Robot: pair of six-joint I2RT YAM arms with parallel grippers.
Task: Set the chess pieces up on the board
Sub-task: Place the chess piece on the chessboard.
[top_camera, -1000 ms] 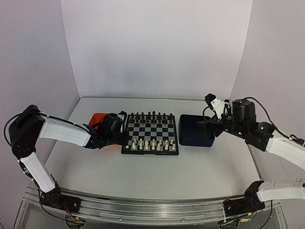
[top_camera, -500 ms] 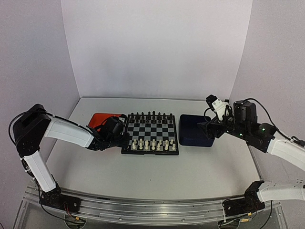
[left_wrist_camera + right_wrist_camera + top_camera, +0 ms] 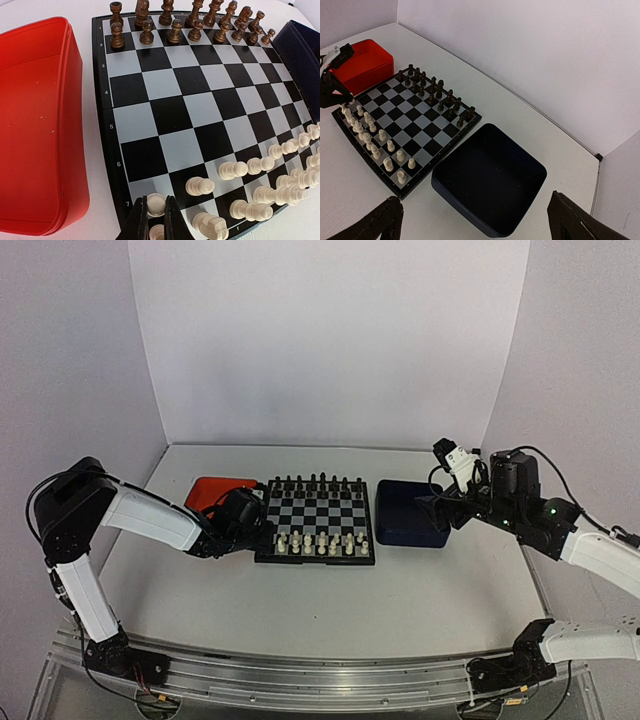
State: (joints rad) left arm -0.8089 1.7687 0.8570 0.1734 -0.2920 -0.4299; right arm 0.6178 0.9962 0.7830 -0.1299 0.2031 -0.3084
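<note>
The table (image 3: 320, 610) is a pale, matte, light-grey surface. Three square things lie directly on it, in a row from left to right across its far half. In the middle is the board (image 3: 318, 512), black and silver-grey with a black border, its edges square to the table. Just left of it sits the orange tray (image 3: 210, 490), with a thin strip of table showing between the two at the far end. Right of the board lies the dark blue tray (image 3: 400, 505), close against the board's right edge; whether they touch cannot be told. A metal rail (image 3: 320, 680) runs along the near edge.
</note>
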